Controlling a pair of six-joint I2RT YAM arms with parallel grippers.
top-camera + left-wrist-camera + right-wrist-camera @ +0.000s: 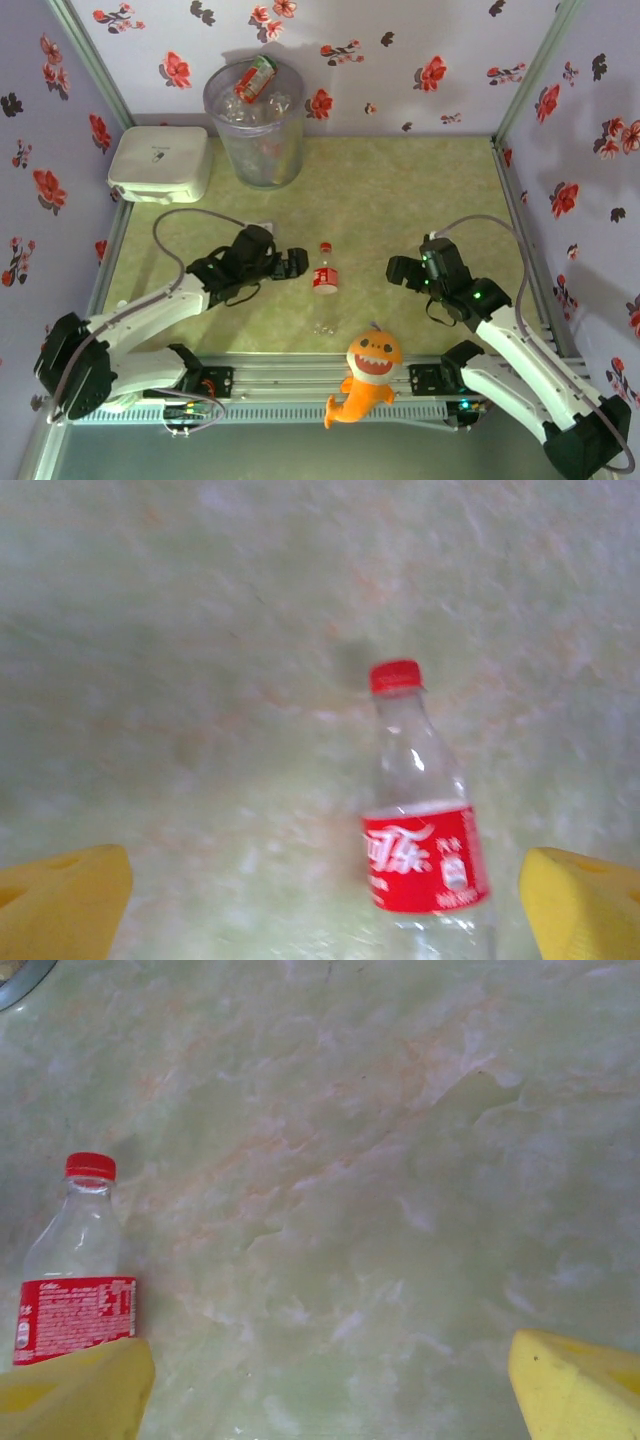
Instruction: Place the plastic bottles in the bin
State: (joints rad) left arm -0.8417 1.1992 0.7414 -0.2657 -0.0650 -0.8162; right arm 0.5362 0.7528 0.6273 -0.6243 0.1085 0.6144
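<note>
Floral-papered enclosure, green marbled table [400,190].

Top view: the bin [255,150] stands at back left, holding several plastic bottles [250,108], with a perched bottle [258,78], red-labelled, at its rim. One loose bottle [325,280] apparently lies mid-table, cap toward the back wall, between left gripper [297,263] and right gripper [398,270]. Risk: both arms reach for one item and collide.

Left wrist view: left gripper [325,905] is spread wide and empty. The loose bottle [425,830] sits off-centre, nearer one yellow finger [585,900]. Risk: closing shoves or rolls it away.

Right wrist view: right gripper [330,1390] is wide and empty. The loose bottle [75,1280] sits partly behind one finger [75,1390], not in the gap. Risk: a sideways knock.
</note>
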